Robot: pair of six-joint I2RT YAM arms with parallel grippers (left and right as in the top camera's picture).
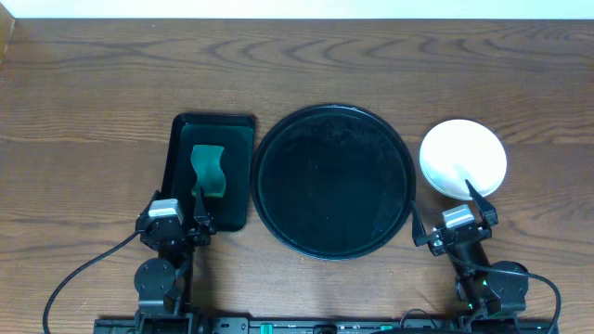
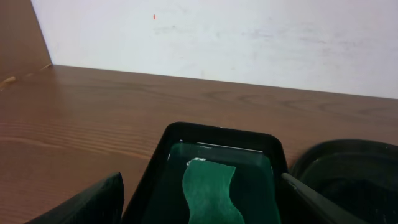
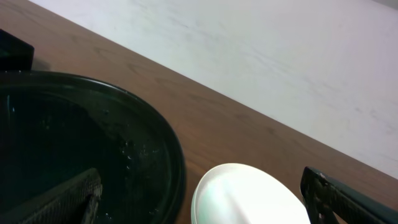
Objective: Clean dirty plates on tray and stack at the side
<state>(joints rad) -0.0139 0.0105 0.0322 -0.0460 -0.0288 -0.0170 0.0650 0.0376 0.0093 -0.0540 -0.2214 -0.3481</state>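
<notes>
Since the tray (image 1: 334,186) lies bare, its glossy black floor showing only a few wet specks in the right wrist view, the washing looks finished. The plates (image 1: 461,156) sit on the table (image 1: 93,93) just to the tray's right, close beside its rim but apart from it. From above they read as one white disc, so the stack's count cannot be made out; it may be all three.

The right gripper (image 1: 450,209) rests near the table's front edge with its jaws spread wide, one finger reaching over the stack's near edge, holding nothing. The left gripper (image 1: 176,206) is likewise spread and empty, at the near end of the rectangular tray (image 1: 181,139), where the green sponge (image 1: 210,170) lies.

The plates are likely light, rigid and smooth, and slick if still damp. The shallow rim is the only real purchase: a pinch across the near lip, one finger above and one below. A stack would slide or chip if nudged sideways.
</notes>
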